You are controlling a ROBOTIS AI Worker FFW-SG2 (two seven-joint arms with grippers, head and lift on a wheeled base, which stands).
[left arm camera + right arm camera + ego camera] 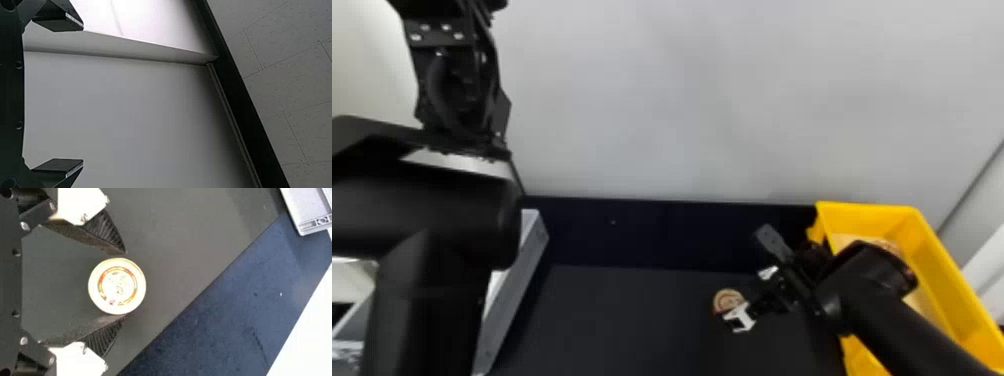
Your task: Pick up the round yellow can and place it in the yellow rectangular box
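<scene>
Where my right gripper [738, 297] has its fingers spread either side, the round can [728, 301] stands on the dark surface [622, 325], pale-lidded, red-and-yellow ringed, my raised left gripper [444, 32] gaping too

The box [872, 218] looks smooth plastic, the table [612, 320] matt.

In the left wrist view, strong light whitens the wall [145, 23], with soft shadow near its edge. The can [117, 286] has glare against the dim worktop [180, 254].
</scene>
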